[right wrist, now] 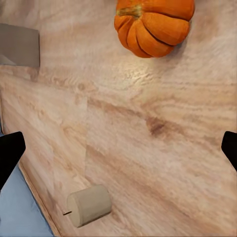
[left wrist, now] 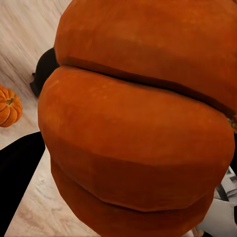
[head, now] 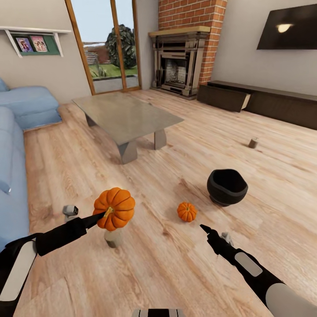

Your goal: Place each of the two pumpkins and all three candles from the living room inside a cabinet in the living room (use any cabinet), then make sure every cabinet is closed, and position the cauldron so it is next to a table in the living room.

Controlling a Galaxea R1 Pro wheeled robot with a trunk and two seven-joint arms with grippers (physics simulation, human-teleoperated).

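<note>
Pumpkins came first: from the head view I had the bigger pumpkin (head: pixel 114 208) pinched in the left claw (head: pixel 102 215), lifted clear of the floor (head: pixel 176 273) near me on the left. The small pumpkin (head: pixel 186 211) sat on the planks to its right, the cauldron (head: pixel 227 186) just beyond that. One candle (head: pixel 253 142) stood far right near the cabinet (head: pixel 264 103), whose one front panel hung open; another (head: pixel 113 238) stood under the lifted pumpkin. The table (head: pixel 127 116) lay between me and the fireplace (head: pixel 178 66), the sofa (head: pixel 17 145) along the left. I judged the step to be carrying this pumpkin to the open cabinet, steering right of the table and past the cauldron.

At the left wrist, the big pumpkin (left wrist: pixel 138 123) crowded the lens, the small one (left wrist: pixel 9 106) off beside it.

At the right wrist, the fingers (right wrist: pixel 10 153) stood spread and empty over bare floor, a standing candle (right wrist: pixel 90 205) near, the small pumpkin (right wrist: pixel 153 24) farther.
</note>
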